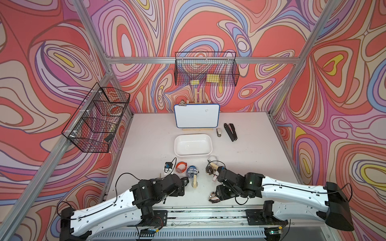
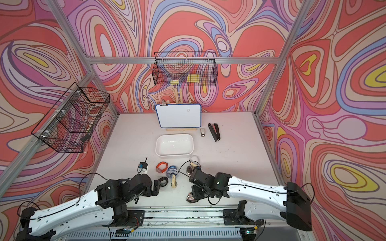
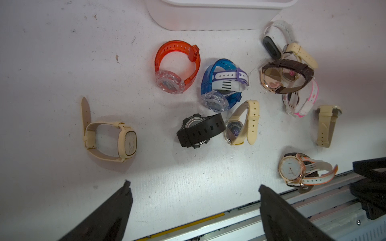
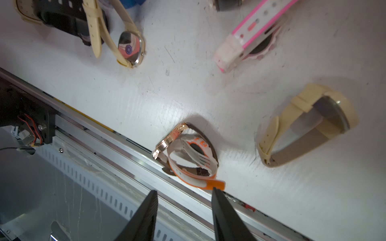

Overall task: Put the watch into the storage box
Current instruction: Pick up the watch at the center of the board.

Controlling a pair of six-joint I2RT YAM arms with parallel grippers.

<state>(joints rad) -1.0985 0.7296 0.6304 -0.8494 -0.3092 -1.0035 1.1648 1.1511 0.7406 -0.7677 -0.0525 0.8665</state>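
Note:
The white storage box (image 1: 193, 155) stands mid-table in both top views, with nothing in it. Several watches lie in front of it, among them an orange one (image 3: 177, 66), a blue one (image 3: 221, 87) and a black one (image 3: 200, 130). A rose-gold watch tangled with another that has a white-and-orange strap (image 4: 188, 154) lies at the table's front edge. My right gripper (image 4: 184, 189) hangs open just short of those watches. One fingertip (image 4: 215, 191) is beside the strap's orange end, and nothing is between the fingers. My left gripper (image 3: 193, 184) is wide open over bare table near the black watch.
A whiteboard (image 1: 196, 115) stands behind the box, with a black stapler (image 1: 230, 131) to its right. Black wire baskets hang on the back wall (image 1: 205, 71) and the left wall (image 1: 98, 119). The metal rail (image 4: 104, 135) runs along the table's front edge, below the right gripper.

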